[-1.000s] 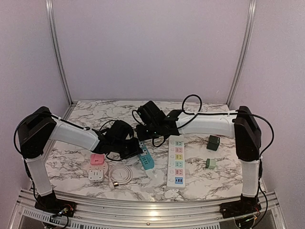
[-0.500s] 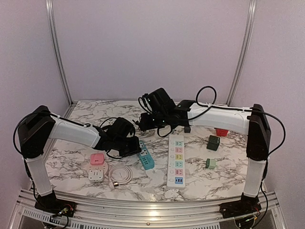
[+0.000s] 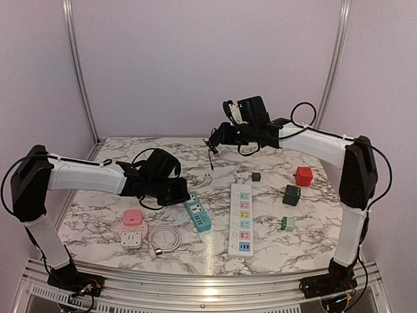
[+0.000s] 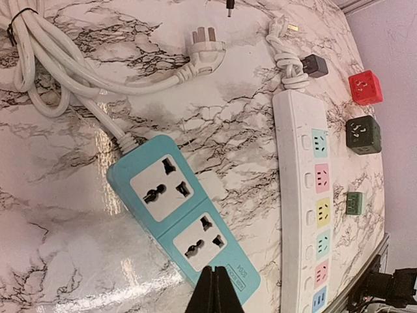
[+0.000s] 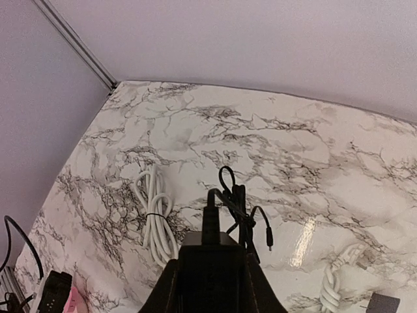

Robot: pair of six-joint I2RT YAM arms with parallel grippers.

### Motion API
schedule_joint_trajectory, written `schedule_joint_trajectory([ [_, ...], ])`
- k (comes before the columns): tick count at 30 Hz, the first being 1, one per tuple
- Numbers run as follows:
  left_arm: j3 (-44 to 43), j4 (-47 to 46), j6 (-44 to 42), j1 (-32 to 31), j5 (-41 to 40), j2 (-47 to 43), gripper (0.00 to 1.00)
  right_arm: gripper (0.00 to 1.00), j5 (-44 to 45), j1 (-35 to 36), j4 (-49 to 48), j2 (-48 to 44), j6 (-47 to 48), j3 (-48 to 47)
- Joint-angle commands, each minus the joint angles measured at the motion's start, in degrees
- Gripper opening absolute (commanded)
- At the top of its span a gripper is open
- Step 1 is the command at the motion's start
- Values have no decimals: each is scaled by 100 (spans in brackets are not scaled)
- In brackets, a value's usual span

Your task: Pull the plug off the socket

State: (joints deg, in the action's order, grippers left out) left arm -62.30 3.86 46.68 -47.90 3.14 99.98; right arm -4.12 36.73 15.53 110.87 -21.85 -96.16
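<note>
Your right gripper (image 5: 212,280) is clamped on the black adapter plug (image 5: 210,238), with a finger pressed to each side of its body. It holds the plug high in the air over the far half of the white marble table (image 3: 156,149). The plug's thin black cable (image 5: 242,218) hangs below it in a small bundle, one loose end dangling free.

Your left gripper (image 4: 212,290) has its fingers drawn together to a point with nothing between them. The tips hover above the near end of the teal two-outlet plastic power strip (image 4: 176,215). That strip lies flat on the marble, well apart from the raised plug. Its white cord runs off to a looped white cord bundle (image 4: 39,59) and ends in a white three-pin plug (image 4: 205,49) lying on the table.

Just to the right of the teal strip lies a long white power strip with coloured outlets (image 4: 303,195). Beyond it sit a red cube (image 3: 303,176), a dark green cube (image 3: 291,194) and a small pale green cube (image 3: 288,223). Near your left arm rest a pink and white adapter block (image 3: 133,228) and a coiled white cable (image 3: 166,238)
</note>
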Motion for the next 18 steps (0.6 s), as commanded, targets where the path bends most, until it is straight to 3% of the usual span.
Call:
schedule_joint_trajectory([
  [1,-104,535,-294,10,-207,-423,0,7,-994,-340,-729,389,-139,-474],
  [9,69,752,-384,44,-287,-804,0,8,-1536,-439,-988,1322,-648,-1390],
  [18,253,862,-397,79,-466,-1031,0,7,-2005,-577,-1274,2170,-1260,-1688],
])
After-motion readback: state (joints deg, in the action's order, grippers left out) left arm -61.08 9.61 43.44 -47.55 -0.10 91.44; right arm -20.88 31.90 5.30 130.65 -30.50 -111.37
